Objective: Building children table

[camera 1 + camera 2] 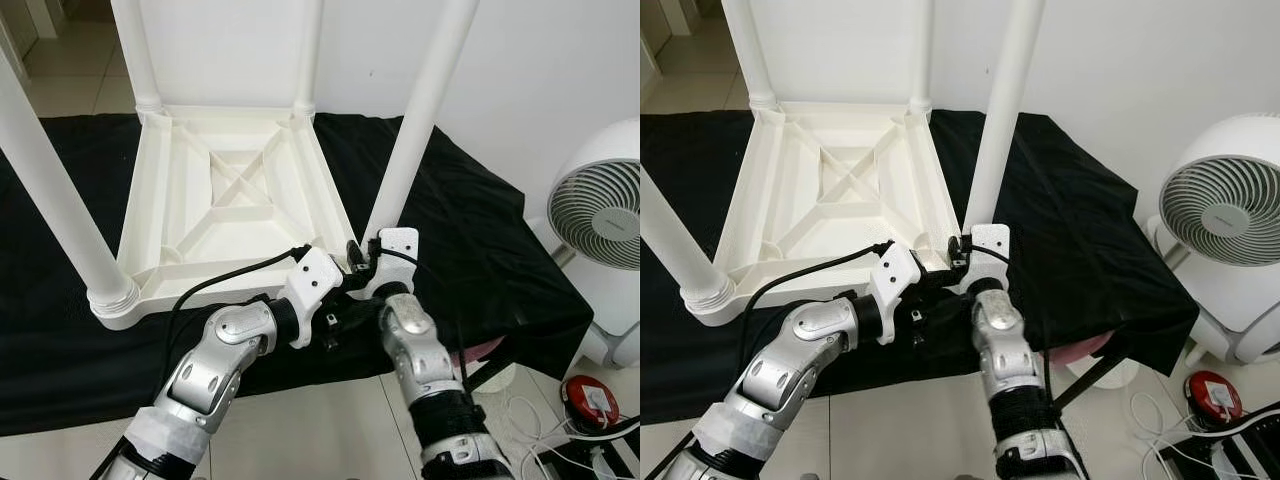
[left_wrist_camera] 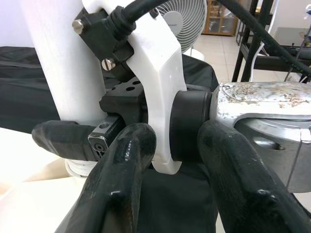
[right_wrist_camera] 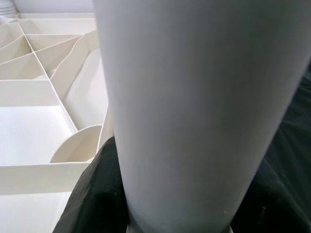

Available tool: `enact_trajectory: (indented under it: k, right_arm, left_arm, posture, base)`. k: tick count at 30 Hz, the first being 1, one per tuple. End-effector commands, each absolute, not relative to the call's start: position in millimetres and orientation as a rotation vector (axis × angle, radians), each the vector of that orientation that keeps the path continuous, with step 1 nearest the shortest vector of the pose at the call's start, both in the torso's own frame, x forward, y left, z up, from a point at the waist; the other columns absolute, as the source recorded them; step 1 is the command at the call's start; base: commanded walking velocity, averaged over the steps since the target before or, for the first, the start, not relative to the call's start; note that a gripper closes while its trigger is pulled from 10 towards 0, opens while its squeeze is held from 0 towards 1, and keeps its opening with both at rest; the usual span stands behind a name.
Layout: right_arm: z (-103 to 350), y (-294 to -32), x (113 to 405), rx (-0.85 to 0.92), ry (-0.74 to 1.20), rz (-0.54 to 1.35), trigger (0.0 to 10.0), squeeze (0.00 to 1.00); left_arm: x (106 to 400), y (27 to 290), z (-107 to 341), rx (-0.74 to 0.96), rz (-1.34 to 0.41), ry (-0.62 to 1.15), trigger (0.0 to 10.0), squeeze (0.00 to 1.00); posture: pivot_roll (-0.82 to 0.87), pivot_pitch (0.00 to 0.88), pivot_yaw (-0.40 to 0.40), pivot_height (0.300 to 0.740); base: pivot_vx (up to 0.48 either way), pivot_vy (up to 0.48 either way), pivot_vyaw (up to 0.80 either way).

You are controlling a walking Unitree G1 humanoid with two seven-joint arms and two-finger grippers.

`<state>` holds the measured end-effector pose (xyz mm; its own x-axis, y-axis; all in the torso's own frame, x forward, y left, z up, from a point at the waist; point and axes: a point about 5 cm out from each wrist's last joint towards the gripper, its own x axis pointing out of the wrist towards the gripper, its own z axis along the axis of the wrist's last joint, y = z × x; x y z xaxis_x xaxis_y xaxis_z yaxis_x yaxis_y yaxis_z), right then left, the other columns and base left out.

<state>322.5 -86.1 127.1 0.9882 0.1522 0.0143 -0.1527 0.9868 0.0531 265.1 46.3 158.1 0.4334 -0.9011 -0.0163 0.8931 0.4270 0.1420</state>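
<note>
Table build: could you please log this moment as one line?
table upturned on black cloth | four legs in | right gripper around near-right leg | left gripper at right wrist

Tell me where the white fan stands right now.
In the head views the white fan stands on the floor at the robot's far right, beside the black-draped platform holding the upturned table, against the white wall.

No legible text, labels, brands or nos. were found in any view. A small mark was seen at the hub of the white fan, at approx. 3 o'clock in the head views, but it was too small to be read.
</note>
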Motion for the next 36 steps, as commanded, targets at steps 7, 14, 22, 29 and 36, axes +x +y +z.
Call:
enact_trajectory:
  k: [7, 14, 22, 29, 36]
  right_arm:
    - [134.3, -79.3, 317.5, 0.069, -0.034, 0.229, 10.0, 1.0]
    - [136.5, -90.9, 310.6, 0.072, -0.062, 0.337, 10.0, 1.0]
    - [125.8, -131.8, 308.3, -0.09, -0.036, 0.584, 10.0, 0.0]
    - [125.4, -143.6, 315.4, -0.152, -0.032, 0.688, 10.0, 0.0]
    - [127.7, -140.3, 333.1, -0.171, -0.017, 0.787, 10.0, 0.0]
  left_arm:
    - [262.6, 41.6, 156.8, 0.124, -1.136, -0.064, 10.0, 0.0]
    - [261.7, 41.5, 156.0, 0.124, -1.135, -0.064, 10.0, 0.0]
    - [262.3, 41.2, 156.1, 0.129, -1.142, -0.064, 10.0, 0.0]
    - [263.4, 41.8, 157.0, 0.131, -1.145, -0.065, 10.0, 0.0]
    - [265.0, 42.5, 158.5, 0.134, -1.141, -0.068, 10.0, 0.0]
  posture:
    - [-0.05, 0.0, -0.101, 0.74]
    - [-0.05, 0.0, -0.101, 0.74]
    - [-0.06, 0.0, -0.097, 0.74]
    - [-0.06, 0.0, -0.082, 0.74]
    - [-0.05, 0.0, -0.079, 0.74]
  base:
    - [0.0, 0.0, 0.0]
    - [0.0, 0.0, 0.0]
    - [0.0, 0.0, 0.0]
    - [0.0, 0.0, 0.0]
    - [0.0, 0.0, 0.0]
